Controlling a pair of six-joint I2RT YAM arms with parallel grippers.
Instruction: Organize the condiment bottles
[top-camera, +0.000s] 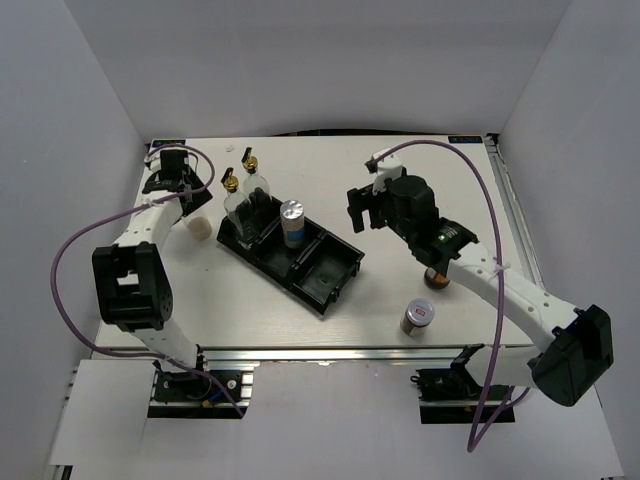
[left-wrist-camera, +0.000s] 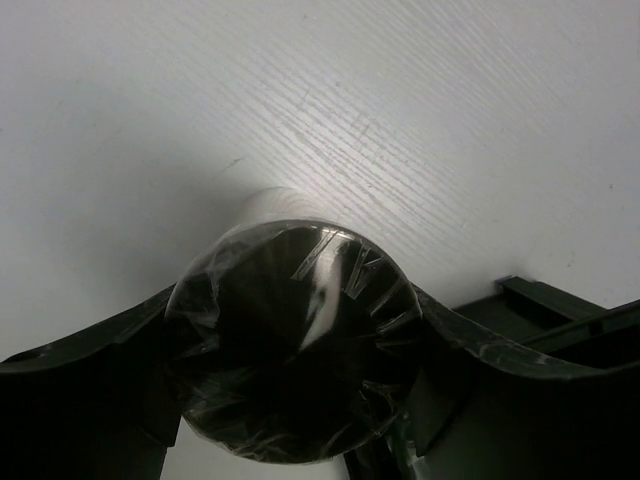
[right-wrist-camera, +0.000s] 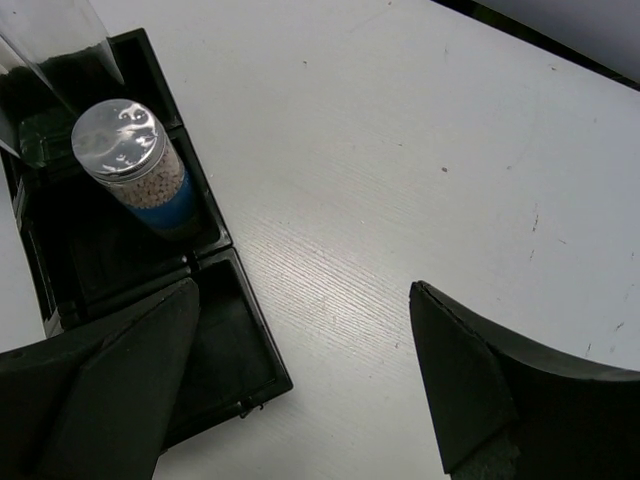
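My left gripper (top-camera: 190, 212) is at the table's left, its fingers pressed against both sides of a white jar (top-camera: 199, 228) with a dark, plastic-wrapped lid (left-wrist-camera: 290, 340). Two clear glass bottles with gold caps (top-camera: 243, 195) stand in the left compartment of the black tray (top-camera: 345, 262). A silver-lidded jar (top-camera: 292, 222) with a blue label stands in the middle compartment, and the right wrist view also shows this jar (right-wrist-camera: 128, 160). My right gripper (top-camera: 362, 210) hangs open over bare table just right of the tray (right-wrist-camera: 215, 235), nothing between its fingers (right-wrist-camera: 120, 380).
A silver-lidded jar with a red label (top-camera: 418, 316) stands near the front right. A dark jar (top-camera: 437, 278) sits partly under my right arm. The tray's right compartment holds nothing. White walls enclose the table on three sides.
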